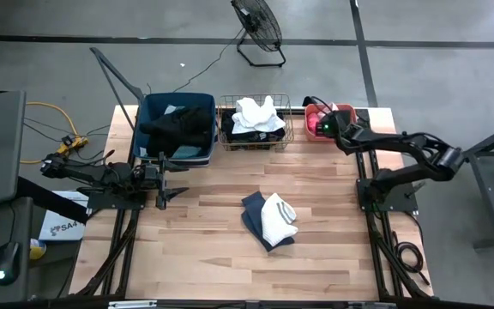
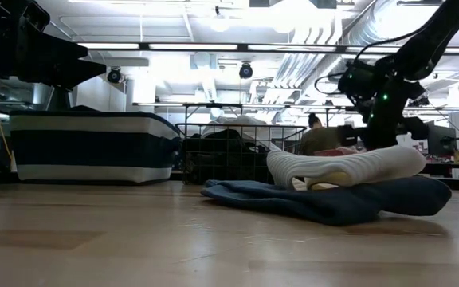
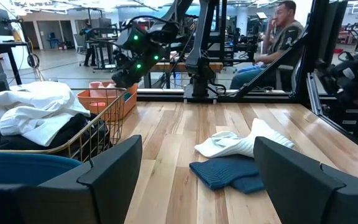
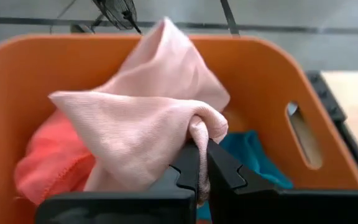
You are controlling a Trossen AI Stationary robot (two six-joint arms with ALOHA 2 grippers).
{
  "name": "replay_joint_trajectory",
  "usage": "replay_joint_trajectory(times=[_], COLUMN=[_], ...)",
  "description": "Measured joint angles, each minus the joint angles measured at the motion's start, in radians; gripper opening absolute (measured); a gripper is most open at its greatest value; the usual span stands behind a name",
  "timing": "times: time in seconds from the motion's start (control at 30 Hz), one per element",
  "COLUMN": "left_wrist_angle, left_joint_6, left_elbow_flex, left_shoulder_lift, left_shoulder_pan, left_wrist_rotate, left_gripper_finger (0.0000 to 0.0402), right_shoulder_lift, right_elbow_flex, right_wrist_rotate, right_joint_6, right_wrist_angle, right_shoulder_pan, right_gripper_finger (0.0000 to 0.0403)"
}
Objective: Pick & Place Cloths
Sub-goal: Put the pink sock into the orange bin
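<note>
- Pink cloth [image 4: 143, 118] is pinched in my right gripper [image 4: 199, 163], fingers closed on a fold, over the coral tub [image 4: 263, 74] at the table's back right.
- It looks light and very soft, so it will hang and swing; a thick fold is the best hold.
- My left gripper [image 3: 197, 180] waits wide open beside the blue tub [image 1: 148, 129].
</note>
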Motion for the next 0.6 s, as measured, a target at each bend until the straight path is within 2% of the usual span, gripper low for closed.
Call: replay_joint_trajectory(times=[0.3,0.6], left_wrist_angle=[0.000,0.000], left_joint_6=[0.000,0.000], left_elbow_flex=[0.000,0.000], left_shoulder_lift=[0.000,0.000], left_shoulder_pan=[0.000,0.000], left_wrist_rotate=[0.000,0.000], left_gripper_finger=[0.0300,0.0300], right_shoulder_lift=[0.086,0.087], right_elbow_flex=[0.000,0.000], right_wrist_rotate=[-0.031,-0.068], right_joint_6=[0.051,0.045], right_wrist_angle=[0.025,0.030], right_shoulder_pan=[0.000,0.000], right_gripper_finger=[0.0012,0.0084])
